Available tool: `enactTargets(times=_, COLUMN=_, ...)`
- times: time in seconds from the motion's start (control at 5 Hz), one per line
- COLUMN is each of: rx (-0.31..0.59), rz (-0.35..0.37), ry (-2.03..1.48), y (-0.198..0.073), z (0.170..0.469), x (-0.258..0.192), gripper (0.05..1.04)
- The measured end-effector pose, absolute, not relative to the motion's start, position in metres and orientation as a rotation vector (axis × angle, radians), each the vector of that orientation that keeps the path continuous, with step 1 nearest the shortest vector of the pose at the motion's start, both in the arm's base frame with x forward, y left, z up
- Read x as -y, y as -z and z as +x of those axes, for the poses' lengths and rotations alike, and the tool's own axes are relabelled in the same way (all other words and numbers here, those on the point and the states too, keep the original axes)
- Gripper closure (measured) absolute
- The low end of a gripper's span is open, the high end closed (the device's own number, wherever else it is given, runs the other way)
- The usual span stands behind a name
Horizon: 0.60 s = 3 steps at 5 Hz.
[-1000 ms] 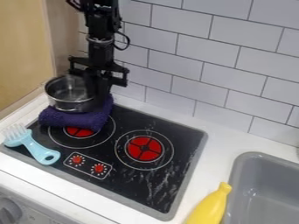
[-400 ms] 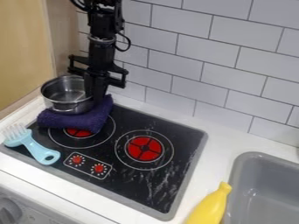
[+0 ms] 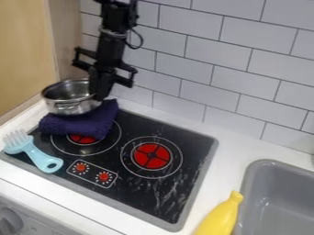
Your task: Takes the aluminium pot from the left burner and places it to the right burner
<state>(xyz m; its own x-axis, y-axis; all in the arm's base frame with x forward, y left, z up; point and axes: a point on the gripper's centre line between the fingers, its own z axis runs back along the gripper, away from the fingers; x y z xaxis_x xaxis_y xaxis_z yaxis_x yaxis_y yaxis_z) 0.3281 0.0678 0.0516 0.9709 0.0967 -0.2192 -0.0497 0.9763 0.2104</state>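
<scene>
The black gripper (image 3: 100, 94) hangs at the upper left, at the right rim of the shiny metal pot (image 3: 70, 106). The pot is slightly tilted and sits at or just above a folded dark purple cloth (image 3: 80, 125); contact with the cloth is unclear. That cloth covers the back part of the left burner (image 3: 84, 139). To its right, the right burner (image 3: 151, 155) shows its red centre with nothing on it.
A light blue brush (image 3: 38, 154) lies over the stove's left corner. Near the front right are a yellow bottle (image 3: 221, 214) and a grey sink (image 3: 276, 197). The tiled wall (image 3: 202, 69) rises behind the stove.
The gripper has moved slightly up and its arm leans more. The pot has shifted a little left and up, with its right side tipping upward.
</scene>
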Motion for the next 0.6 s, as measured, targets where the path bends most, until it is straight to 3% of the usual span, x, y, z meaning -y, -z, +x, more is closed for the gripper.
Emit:
enactTargets(times=0.4, rx=-0.177, rz=0.244, ry=-0.021, y=-0.072, z=0.336, x=-0.045, gripper=1.033)
enactTargets(times=0.6, rx=-0.121, rz=0.238, ry=0.019, y=-0.082, z=0.339, x=-0.011, gripper=1.033)
